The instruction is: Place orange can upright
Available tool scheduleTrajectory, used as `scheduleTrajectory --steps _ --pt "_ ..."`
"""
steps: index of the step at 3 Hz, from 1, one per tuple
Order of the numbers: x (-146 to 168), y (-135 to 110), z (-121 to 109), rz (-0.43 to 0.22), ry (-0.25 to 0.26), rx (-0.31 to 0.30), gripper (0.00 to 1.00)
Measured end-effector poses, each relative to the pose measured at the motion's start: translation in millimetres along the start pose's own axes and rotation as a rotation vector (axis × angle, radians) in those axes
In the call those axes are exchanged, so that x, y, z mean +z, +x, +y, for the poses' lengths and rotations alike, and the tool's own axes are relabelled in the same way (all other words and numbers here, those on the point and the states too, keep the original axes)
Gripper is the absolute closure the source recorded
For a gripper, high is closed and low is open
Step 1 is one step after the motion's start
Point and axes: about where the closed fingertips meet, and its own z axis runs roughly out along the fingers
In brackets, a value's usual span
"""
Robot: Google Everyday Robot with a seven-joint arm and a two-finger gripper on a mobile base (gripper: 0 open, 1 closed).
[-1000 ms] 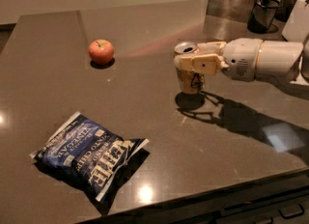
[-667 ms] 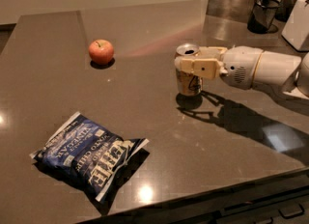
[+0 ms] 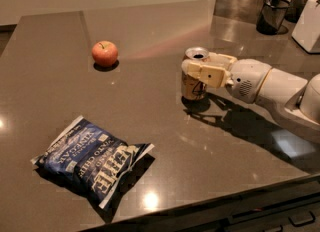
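Observation:
The orange can (image 3: 192, 91) stands upright on the dark table (image 3: 150, 106), right of centre, with its silver top and open mouth facing up. My gripper (image 3: 194, 69) reaches in from the right, and its cream fingers (image 3: 207, 72) are opening around the can's upper half. The can's base appears to rest on the tabletop. The white arm (image 3: 270, 88) extends to the right edge.
A red apple (image 3: 104, 53) sits at the back left. A blue chip bag (image 3: 92, 160) lies flat at the front left. Metal containers (image 3: 245, 1), a black mesh cup (image 3: 272, 16) and a white appliance (image 3: 307, 23) stand at the back right. The table's front edge (image 3: 200, 203) is close.
The gripper and can have come down a little and shifted slightly left. The can has stayed upright between the fingers. The apple and bag have not moved.

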Motion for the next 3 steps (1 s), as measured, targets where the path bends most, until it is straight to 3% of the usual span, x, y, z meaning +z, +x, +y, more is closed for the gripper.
scheduleTrajectory --steps 1,2,3 --pt "-1.1 5.3 -0.5 -0.031 0.013 0.006 0.39" --pt "-6.2 17.4 2.1 -0.019 0.026 0.002 0.08" --pt "-11.9 23.9 6.3 0.017 0.036 -0.02 0.0"
